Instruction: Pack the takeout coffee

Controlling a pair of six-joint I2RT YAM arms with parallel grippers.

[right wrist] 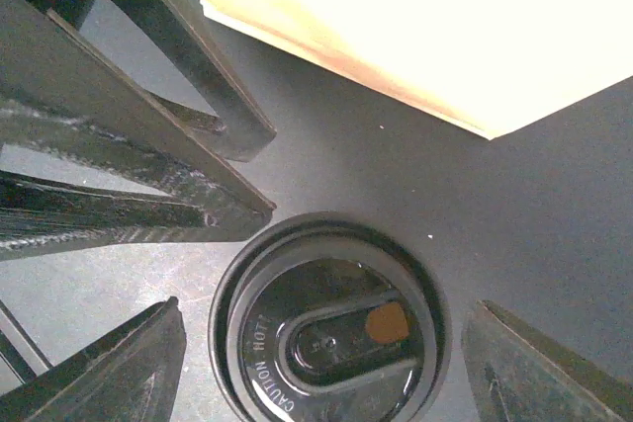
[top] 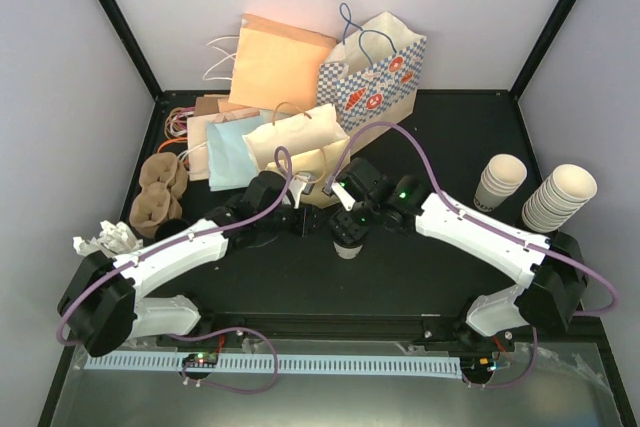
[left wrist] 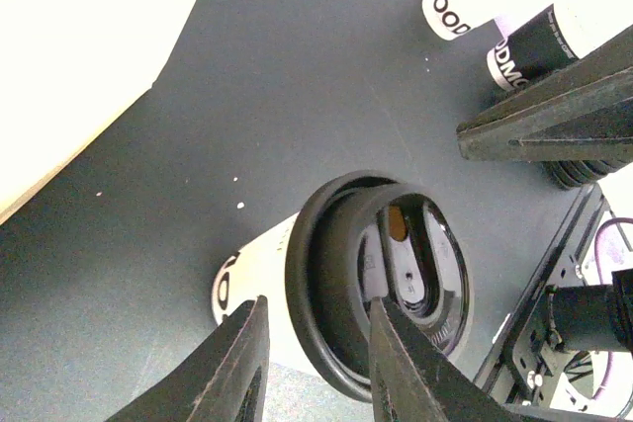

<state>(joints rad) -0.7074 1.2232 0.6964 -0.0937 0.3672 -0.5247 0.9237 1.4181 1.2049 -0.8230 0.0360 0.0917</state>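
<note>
Now, left fingers (left wrist: 240, 363): part open, short of the coffee (left wrist: 252, 279) lid; not gripping.
Right fingers (right wrist: 124, 368): open above it.
Risk: a lopsided pull tips it, spilling.

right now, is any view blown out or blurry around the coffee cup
left wrist: the paper bag is washed out to white, the camera's own fingers are soft, the lid is sharp with a slight sheen; right wrist: a bag is blown out too, the lid lettering is readable; top external: even light, the cup mostly covered
</note>
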